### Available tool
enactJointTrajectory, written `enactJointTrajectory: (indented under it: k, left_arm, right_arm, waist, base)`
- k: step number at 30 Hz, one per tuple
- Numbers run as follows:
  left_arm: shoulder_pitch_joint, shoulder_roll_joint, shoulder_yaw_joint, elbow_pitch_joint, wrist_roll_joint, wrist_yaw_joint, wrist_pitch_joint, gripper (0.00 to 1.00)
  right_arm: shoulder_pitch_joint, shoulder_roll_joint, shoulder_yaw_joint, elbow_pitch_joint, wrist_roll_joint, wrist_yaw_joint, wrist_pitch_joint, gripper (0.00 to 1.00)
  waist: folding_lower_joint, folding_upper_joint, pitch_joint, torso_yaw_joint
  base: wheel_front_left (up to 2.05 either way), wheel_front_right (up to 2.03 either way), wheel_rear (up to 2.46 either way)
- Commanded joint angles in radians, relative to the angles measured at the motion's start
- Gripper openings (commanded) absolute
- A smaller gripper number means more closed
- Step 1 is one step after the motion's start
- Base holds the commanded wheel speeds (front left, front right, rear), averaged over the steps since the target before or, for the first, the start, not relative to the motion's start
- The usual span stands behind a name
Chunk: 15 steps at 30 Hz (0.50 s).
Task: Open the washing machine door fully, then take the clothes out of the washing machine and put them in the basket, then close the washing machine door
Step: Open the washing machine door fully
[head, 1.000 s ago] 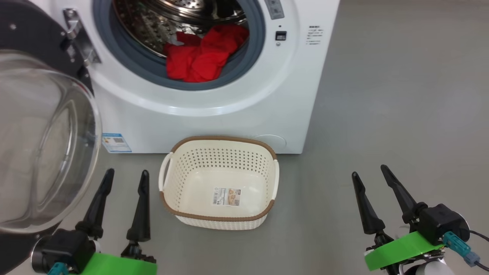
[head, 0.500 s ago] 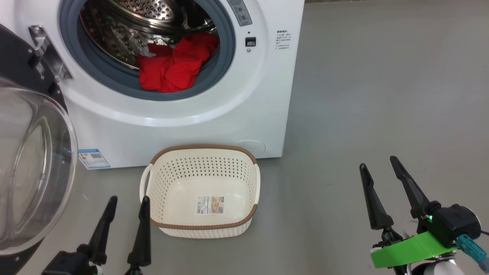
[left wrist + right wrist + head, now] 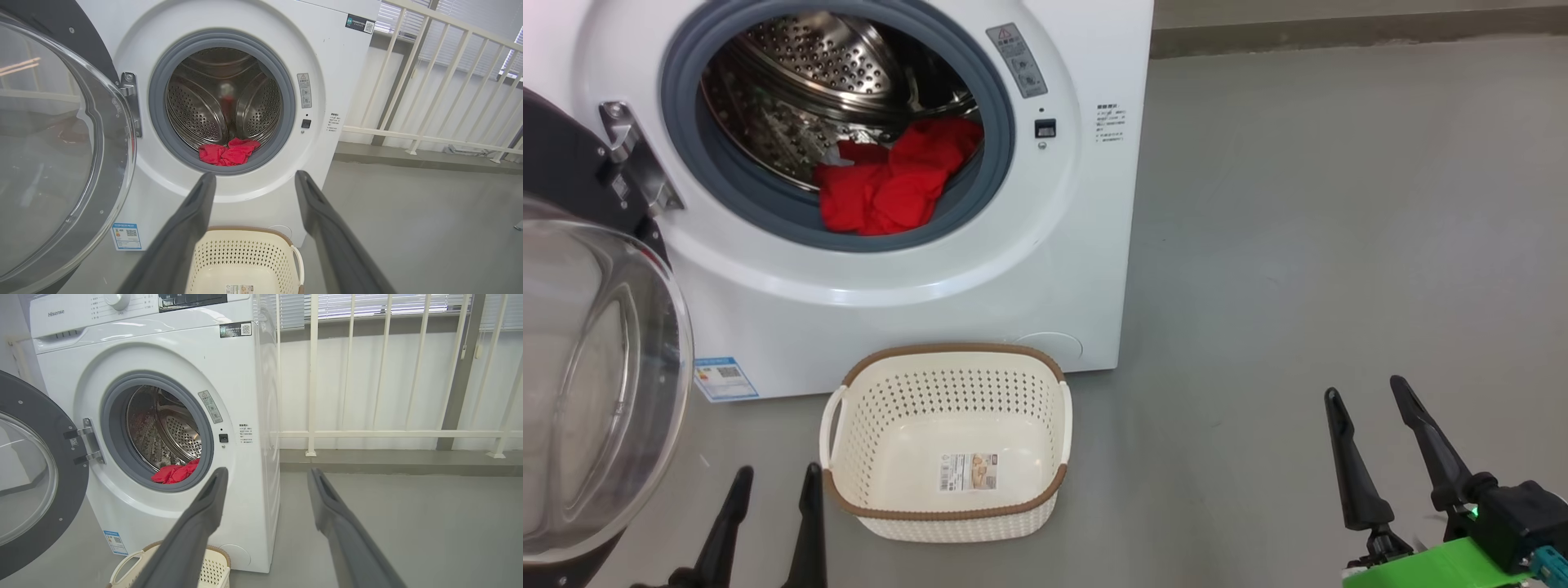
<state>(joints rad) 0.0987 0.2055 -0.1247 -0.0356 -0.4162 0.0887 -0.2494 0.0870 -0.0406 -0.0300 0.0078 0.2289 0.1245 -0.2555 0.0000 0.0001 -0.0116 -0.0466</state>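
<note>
Clothes (image 3: pixel 886 184) lie red and bunched at the front lip of the drum (image 3: pixel 809 73) in the washing machine (image 3: pixel 1062 269). Your head camera has tipped up, so you see deeper inside now; the things have not moved. The washing machine door (image 3: pixel 596 384) hangs wide open on the left, so I think you can start reaching in. The basket (image 3: pixel 947 351) waits empty on the floor (image 3: pixel 1298 245), by the machine's front. Left gripper (image 3: pixel 777 469) and right gripper (image 3: pixel 1365 386) both have fingers apart, holding nothing. Mind the door edge near your left; the right side has lots of room.
</note>
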Motion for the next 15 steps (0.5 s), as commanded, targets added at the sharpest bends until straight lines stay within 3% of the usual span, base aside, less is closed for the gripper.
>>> enactJointTrajectory:
  k: [1, 15]
  left_arm:
    - [-0.008, 0.014, 0.043, -0.033, 0.001, 0.008, -0.010, 1.00]
    - [0.029, 0.011, 0.043, -0.058, 0.002, -0.007, -0.012, 1.00]
  right_arm:
    - [-0.004, -0.010, 0.009, -0.034, 0.004, 0.006, -0.006, 1.00]
    - [0.026, -0.010, -0.002, -0.043, 0.008, 0.006, -0.006, 1.00]
  waist:
    - [0.0000, -0.0001, -0.006, -0.006]
    - [0.0000, -0.0001, -0.017, -0.013]
  base:
    - [0.00, 0.00, 0.00]
    - [0.00, 0.00, 0.00]
